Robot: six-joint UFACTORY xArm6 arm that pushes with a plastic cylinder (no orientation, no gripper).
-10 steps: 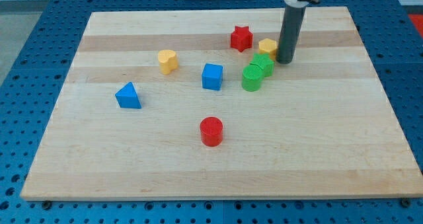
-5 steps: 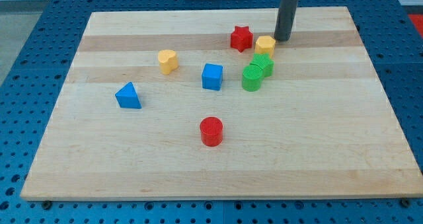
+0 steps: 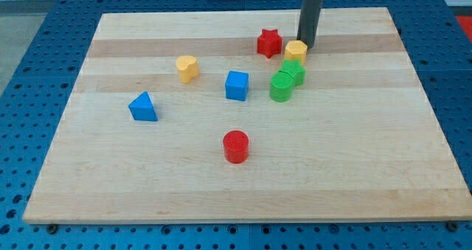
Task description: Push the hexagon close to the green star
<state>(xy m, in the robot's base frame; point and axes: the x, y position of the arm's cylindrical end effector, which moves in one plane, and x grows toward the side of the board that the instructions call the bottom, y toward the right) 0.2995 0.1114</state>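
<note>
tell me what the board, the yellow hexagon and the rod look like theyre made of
Board: pale wood, likely maple or birch, with visible grain and plank strips, satin finish.
Yellow hexagon: probably plastic, uniform colour, matte.
Rod: dark, smooth, metal or plastic, I cannot tell which; my tip sits just behind the hexagon.

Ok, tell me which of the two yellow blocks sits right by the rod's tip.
The yellow hexagon block, at the view's upper right beside my tip. The other yellow block sits far off toward the view's left.
</note>
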